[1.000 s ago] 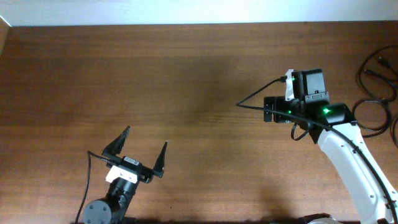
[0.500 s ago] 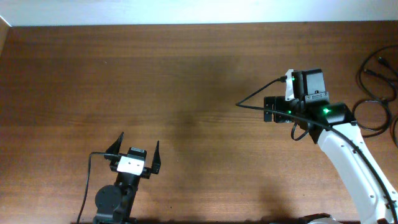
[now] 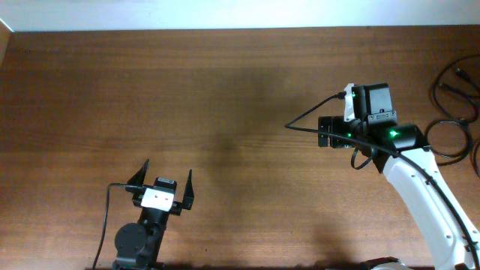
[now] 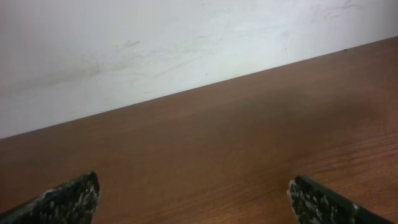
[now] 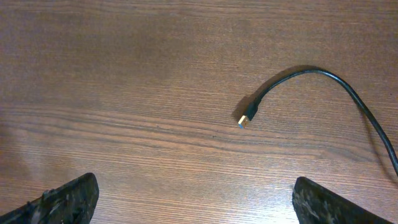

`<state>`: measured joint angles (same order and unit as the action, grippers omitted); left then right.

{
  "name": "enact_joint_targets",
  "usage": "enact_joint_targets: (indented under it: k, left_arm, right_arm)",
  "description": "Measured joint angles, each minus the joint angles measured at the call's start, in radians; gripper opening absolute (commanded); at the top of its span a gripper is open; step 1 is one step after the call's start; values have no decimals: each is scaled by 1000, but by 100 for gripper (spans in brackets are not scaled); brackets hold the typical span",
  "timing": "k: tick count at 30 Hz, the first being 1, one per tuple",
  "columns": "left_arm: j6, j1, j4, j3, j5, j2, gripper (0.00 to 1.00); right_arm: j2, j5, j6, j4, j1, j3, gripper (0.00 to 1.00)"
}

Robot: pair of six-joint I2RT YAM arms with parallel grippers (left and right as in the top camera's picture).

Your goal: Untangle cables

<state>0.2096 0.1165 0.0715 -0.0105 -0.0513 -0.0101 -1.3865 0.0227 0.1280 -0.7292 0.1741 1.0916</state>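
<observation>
Thin black cables point(image 3: 434, 96) lie looped at the table's far right edge in the overhead view. In the right wrist view one black cable point(image 5: 323, 73) curves across the wood and ends in a small gold-tipped plug point(image 5: 245, 120). My right gripper point(image 5: 194, 184) is open and empty, with the plug ahead and slightly right of it. In the overhead view its fingers are hidden under the wrist point(image 3: 371, 101). My left gripper point(image 3: 166, 171) is open and empty at the front left, far from the cables. The left wrist view point(image 4: 193, 182) shows only bare wood between its fingers.
The wooden table point(image 3: 225, 90) ends at a white wall point(image 4: 155, 50) along the back. The right arm's own thick black wire point(image 3: 311, 114) loops out to the left of its wrist. The left arm's base point(image 3: 131, 244) sits at the front edge.
My left gripper has turned to point straight at the back wall and drawn in a little; its fingers look closer together. It has been still for the last half second. The right arm has not moved.
</observation>
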Motion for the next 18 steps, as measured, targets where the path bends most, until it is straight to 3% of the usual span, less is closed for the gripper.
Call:
enact_joint_targets:
  k: [14,18]
  left_arm:
    - [0,0,0,0,0,0,99]
    - [0,0,0,0,0,0,99]
  right_arm:
    - [1,61,-13,0,0,0,99]
    - [91,98,-23,39,1,-1,99]
